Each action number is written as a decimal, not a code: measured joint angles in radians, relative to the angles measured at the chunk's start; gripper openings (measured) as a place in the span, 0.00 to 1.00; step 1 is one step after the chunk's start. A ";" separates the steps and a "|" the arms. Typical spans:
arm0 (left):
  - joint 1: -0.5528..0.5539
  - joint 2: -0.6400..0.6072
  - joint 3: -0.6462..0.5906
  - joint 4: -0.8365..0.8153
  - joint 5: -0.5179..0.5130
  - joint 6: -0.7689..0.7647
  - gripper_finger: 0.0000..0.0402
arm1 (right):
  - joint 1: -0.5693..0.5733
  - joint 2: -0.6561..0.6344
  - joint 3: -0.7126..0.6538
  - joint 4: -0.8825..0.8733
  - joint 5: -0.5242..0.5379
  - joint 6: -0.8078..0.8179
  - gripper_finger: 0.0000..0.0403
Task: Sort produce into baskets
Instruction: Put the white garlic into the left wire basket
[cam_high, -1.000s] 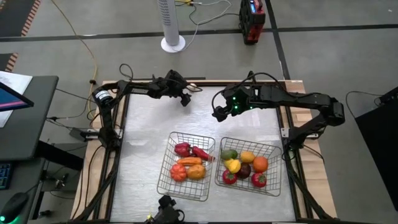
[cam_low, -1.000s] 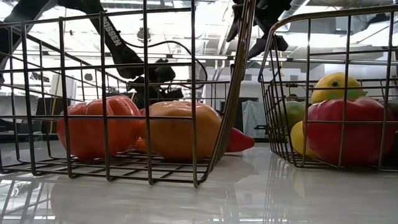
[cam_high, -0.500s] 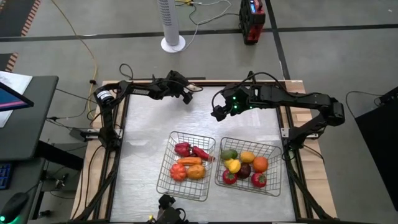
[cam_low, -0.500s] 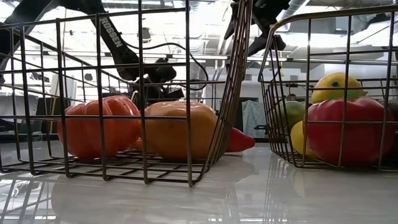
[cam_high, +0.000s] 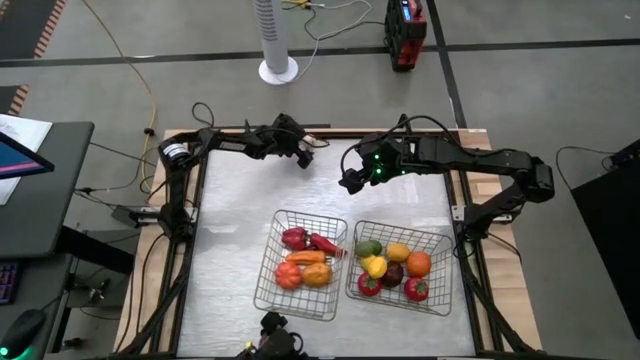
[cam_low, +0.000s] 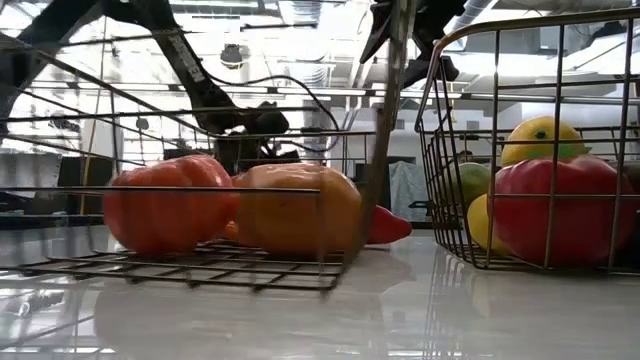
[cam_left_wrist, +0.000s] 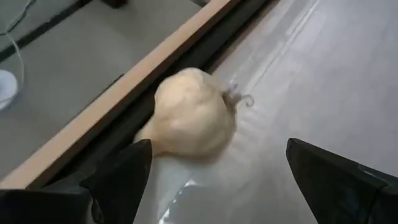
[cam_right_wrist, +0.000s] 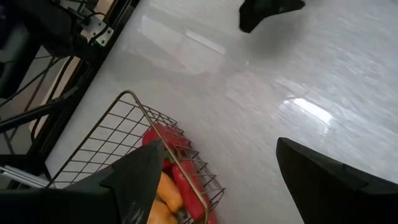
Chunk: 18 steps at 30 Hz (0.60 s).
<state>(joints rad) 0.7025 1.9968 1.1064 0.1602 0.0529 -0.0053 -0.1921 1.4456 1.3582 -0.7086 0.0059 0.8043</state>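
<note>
The left gripper (cam_high: 303, 153) was held spread apart just short of the whitish garlic (cam_left_wrist: 189, 115) at the table's far edge; the right gripper (cam_high: 348, 182), also parted, hung above the baskets (cam_high: 297, 266)

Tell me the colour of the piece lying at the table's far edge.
Whitish cream garlic bulb, clearest in the left wrist view.

Your two arms are dark, near-black jointed links with black cables looping loosely off them. The left arm (cam_high: 225, 143) carries a white-and-silver round fitting near its base, while the right arm (cam_high: 470, 158) shows a small green light glowing by its wrist. Each gripper's fingers (cam_left_wrist: 118, 177) look like broad, matte black, wedge-shaped blades with smooth faces, as on the right (cam_right_wrist: 134, 177)
</note>
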 joint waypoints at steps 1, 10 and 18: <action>-0.001 0.007 0.021 -0.017 -0.004 -0.005 0.89 | 0.000 0.000 0.000 0.000 0.000 0.000 0.84; -0.010 0.028 0.065 -0.033 -0.028 -0.004 0.89 | 0.003 0.000 0.000 0.005 -0.003 0.026 0.84; -0.005 0.028 0.068 -0.034 -0.007 -0.002 0.85 | 0.002 0.000 0.000 0.006 -0.003 0.027 0.84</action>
<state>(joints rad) 0.6975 2.0251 1.1740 0.1261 0.0460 -0.0071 -0.1905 1.4456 1.3582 -0.7021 0.0025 0.8310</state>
